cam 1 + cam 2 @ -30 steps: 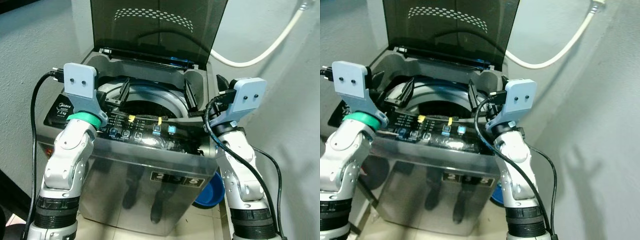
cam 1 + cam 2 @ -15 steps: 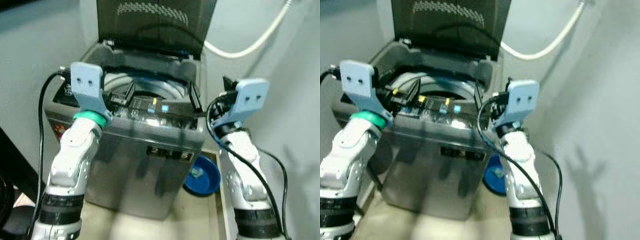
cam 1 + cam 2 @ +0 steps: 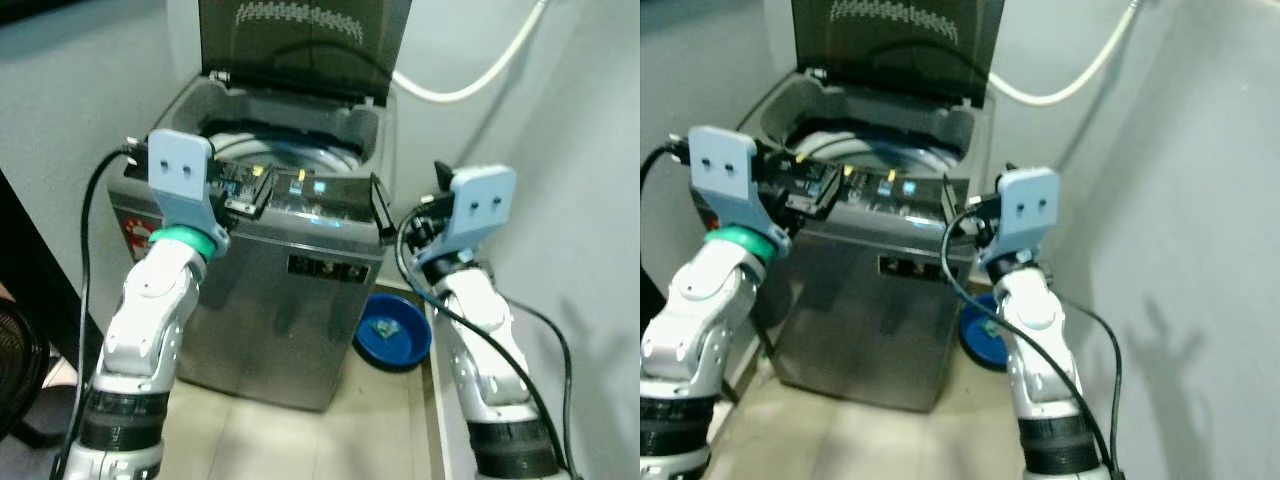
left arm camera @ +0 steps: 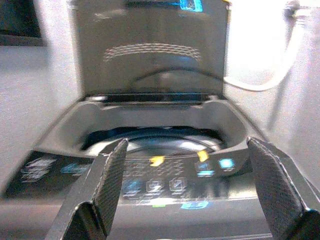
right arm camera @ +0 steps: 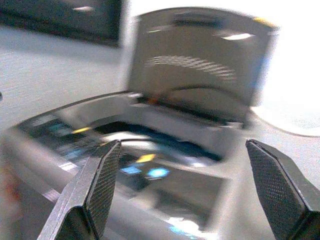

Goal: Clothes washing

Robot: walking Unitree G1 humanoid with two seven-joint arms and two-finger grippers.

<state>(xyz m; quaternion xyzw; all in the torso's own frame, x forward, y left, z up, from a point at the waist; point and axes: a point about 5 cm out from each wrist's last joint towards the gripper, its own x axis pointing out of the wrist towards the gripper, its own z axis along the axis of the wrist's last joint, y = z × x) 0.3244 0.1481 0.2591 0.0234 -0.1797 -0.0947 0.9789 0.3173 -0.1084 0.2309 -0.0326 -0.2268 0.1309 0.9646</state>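
A grey top-loading washing machine (image 3: 290, 300) stands against the wall with its dark lid (image 3: 300, 40) raised. Its drum opening (image 3: 285, 160) and lit control panel (image 3: 300, 187) show from above; nothing can be made out inside the drum. Both arms are raised in front of the machine at panel height. My left gripper (image 3: 243, 190) is open and empty before the panel's left end, its fingers (image 4: 107, 187) wide apart. By the machine's front right corner my right gripper (image 5: 187, 190) is open with nothing in it, one finger (image 3: 379, 205) beside the panel's right end.
A blue basin (image 3: 395, 332) sits on the tiled floor between the machine and the right wall. A white hose (image 3: 480, 75) curves along the wall behind. Dark furniture (image 3: 25, 320) stands at the left. Walls close in on both sides.
The view has pulled back and the machine looks smaller and farther away, with more floor and the whole basin showing. Both grippers stay raised and open.
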